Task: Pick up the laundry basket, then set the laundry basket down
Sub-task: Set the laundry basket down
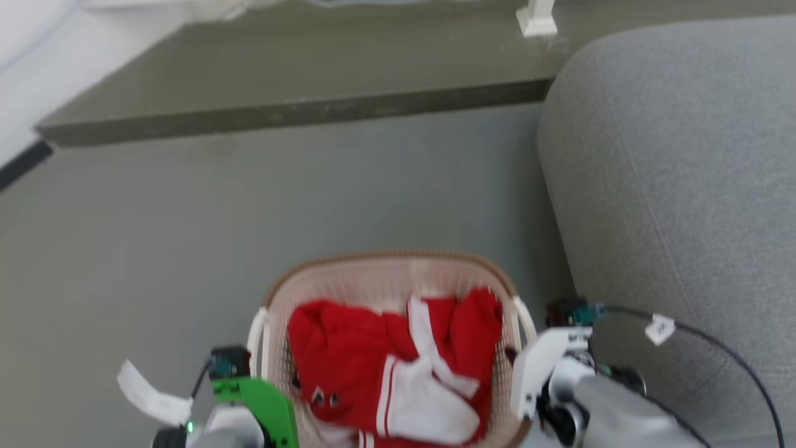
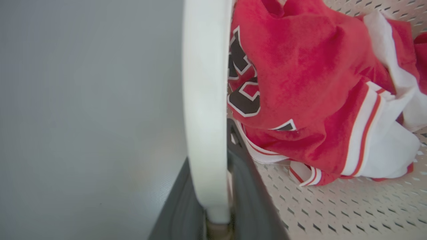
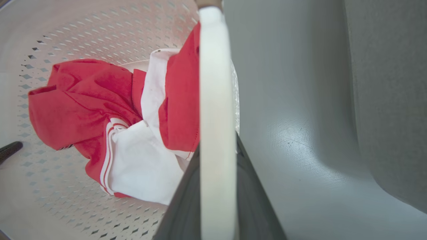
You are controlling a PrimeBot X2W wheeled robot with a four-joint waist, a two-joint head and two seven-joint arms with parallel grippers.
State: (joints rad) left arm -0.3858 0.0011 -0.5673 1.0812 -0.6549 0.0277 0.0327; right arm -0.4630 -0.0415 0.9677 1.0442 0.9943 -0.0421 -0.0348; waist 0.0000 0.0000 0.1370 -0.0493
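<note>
1. Evidently found the laundry basket [image 1: 385, 264] at the bottom middle of the head view, over the grey floor [image 1: 249, 205] and just beside the grey sofa [image 1: 671, 155]; could not tell whether lifted or resting.
2. Saw the left claw [image 2: 210, 166] pinching the left handle [image 2: 205, 83] between its dark fingers, and the right claw [image 3: 217, 146] pinching the right handle [image 3: 215, 83] likewise.
3. Judged tilting the main risk, from raising the two arms unevenly, with the red-and-white garment [image 1: 385, 354] sliding to the low side.
4. Feared a slip too: smooth rounded handles in narrow fingers, liable to roll out under a jerk.
5. Marked the sofa as a hazard on the right; swinging that way might knock the basket wall against it.
6. Got both grips plainly from the wrist views, and from the head view mere blurred housings at the basket's sides.
7. Took the sofa's closeness and the raised step [image 1: 311, 81] beyond from the head view.
8. Made out black number patches on the garment in the left wrist view, folded out of sight in the right.
</note>
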